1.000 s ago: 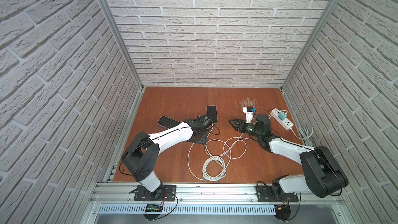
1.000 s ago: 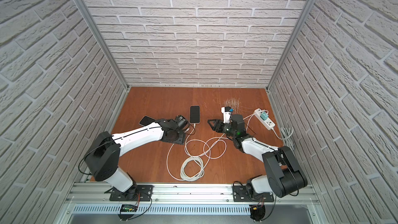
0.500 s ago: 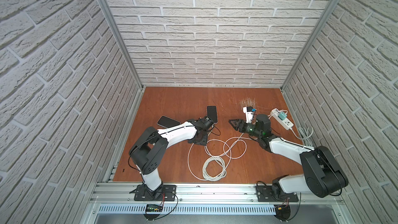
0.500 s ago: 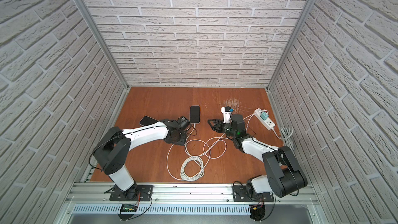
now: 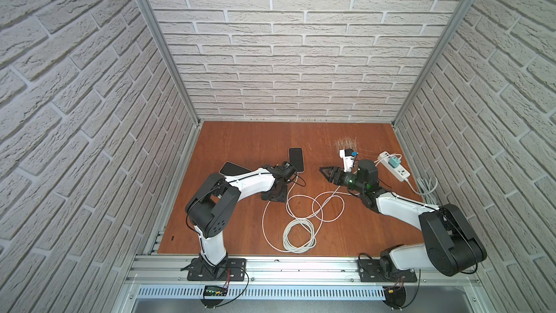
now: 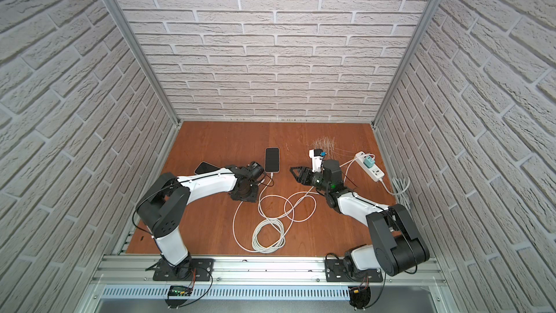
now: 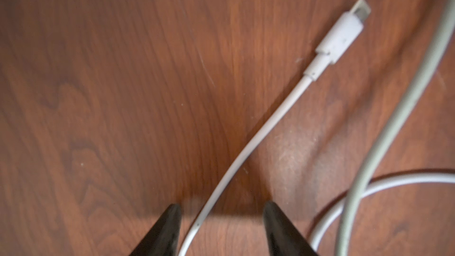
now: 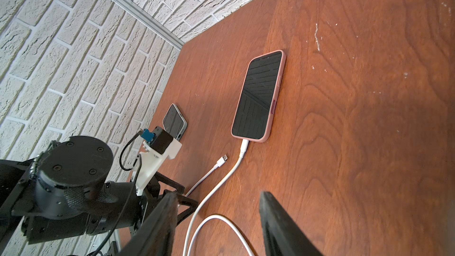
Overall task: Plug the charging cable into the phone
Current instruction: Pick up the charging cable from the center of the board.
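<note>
The loose plug (image 7: 342, 33) of the white charging cable (image 7: 246, 148) lies on the wooden table (image 7: 98, 94), just near-left of the pink-cased phone (image 8: 258, 97), which is already wired; the grey-cased phone (image 8: 174, 121) lies further left. My left gripper (image 7: 222, 205) straddles the cable, jaws apart and gripping nothing, so I'd pinch nearer the stiff plug. The right gripper (image 8: 218, 194) idles open and empty.
</note>
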Action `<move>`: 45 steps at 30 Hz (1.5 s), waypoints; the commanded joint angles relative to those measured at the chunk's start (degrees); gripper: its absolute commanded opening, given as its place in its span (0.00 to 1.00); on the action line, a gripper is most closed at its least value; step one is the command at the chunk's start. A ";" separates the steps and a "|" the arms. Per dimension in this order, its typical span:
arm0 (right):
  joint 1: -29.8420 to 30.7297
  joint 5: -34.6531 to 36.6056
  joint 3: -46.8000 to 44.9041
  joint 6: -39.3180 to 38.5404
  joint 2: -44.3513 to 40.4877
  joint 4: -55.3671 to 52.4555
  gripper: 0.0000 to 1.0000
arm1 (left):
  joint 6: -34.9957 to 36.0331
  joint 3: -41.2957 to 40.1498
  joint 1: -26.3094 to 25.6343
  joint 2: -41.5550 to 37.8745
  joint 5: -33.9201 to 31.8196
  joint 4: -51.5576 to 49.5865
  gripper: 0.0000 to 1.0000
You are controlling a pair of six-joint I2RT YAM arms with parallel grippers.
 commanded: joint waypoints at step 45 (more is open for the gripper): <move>8.08 -1.13 4.59 -6.05 -1.37 -2.16 0.55 | 1.34 -13.83 1.18 -23.28 -6.81 17.44 0.00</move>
